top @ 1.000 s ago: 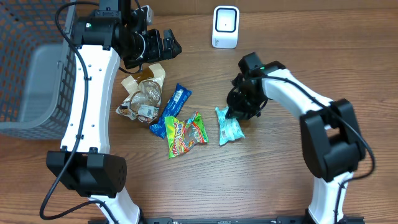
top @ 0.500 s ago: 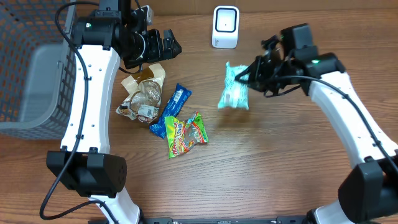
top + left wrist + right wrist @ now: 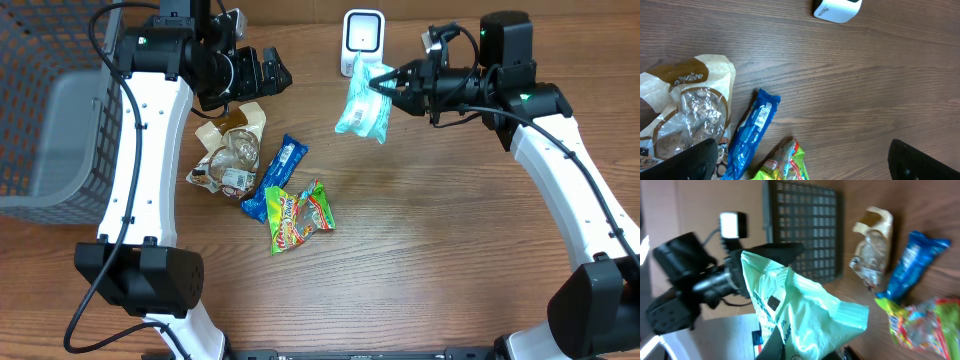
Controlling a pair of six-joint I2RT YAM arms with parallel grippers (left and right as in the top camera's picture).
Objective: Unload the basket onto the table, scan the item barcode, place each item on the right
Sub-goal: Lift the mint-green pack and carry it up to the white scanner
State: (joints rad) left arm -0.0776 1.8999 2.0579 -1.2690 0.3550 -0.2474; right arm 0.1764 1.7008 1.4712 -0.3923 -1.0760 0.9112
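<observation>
Crinkly mint-green plastic pouch [image 3: 362,105] in right pincer [image 3: 381,83]

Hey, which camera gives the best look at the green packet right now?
Right wrist: the packet is large in the frame, its print visible. Overhead shows the packet small but whole, hanging from the right end effector near the scanner. Left wrist misses it.

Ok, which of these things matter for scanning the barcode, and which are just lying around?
In the job: pale green plastic packet, held by the right gripper; white boxy scanner.
Lying about: blue wrapped snack bar; multicoloured sweet bag; clear-and-brown pouch; grey mesh basket.
</observation>
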